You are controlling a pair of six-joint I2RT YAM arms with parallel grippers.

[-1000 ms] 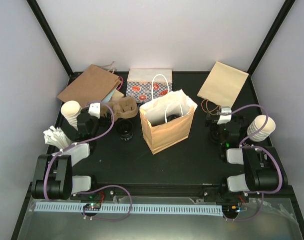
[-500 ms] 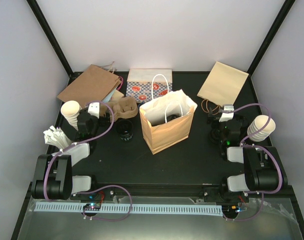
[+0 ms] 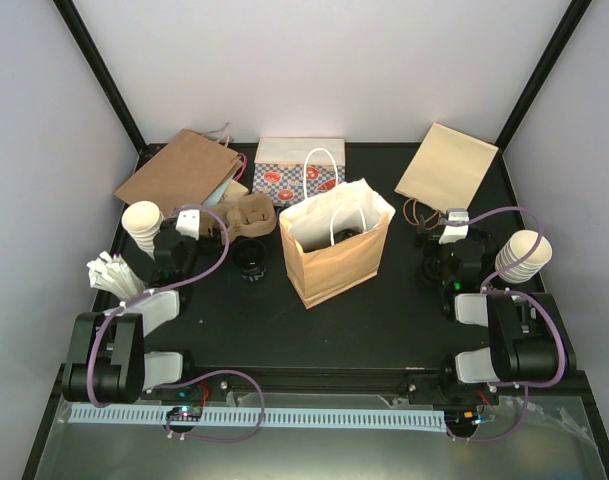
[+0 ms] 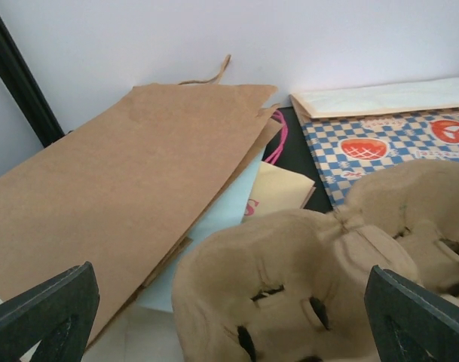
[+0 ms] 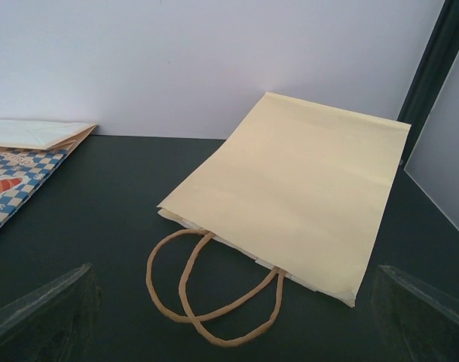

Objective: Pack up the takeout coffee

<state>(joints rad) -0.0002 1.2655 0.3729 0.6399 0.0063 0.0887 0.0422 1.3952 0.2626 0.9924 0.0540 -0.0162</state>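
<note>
Black left jaws stand wide apart and empty, the cardboard tray point(image 4: 289, 264) just ahead of them; the right jaws, likewise spread and empty, face a flat cream bag point(image 5: 297, 188). One coffee cup point(image 3: 251, 262) sits on the tabletop point(image 3: 384, 320) near the tray, beside the upright brown bag point(image 3: 334, 265). A dark shape inside that bag may be the second cup; I cannot tell. Packing looks at most half done: this cup is in neither tray nor bag. Against a second earlier, the right arm has edged slightly back; cup, tray and bags lie unchanged
</note>
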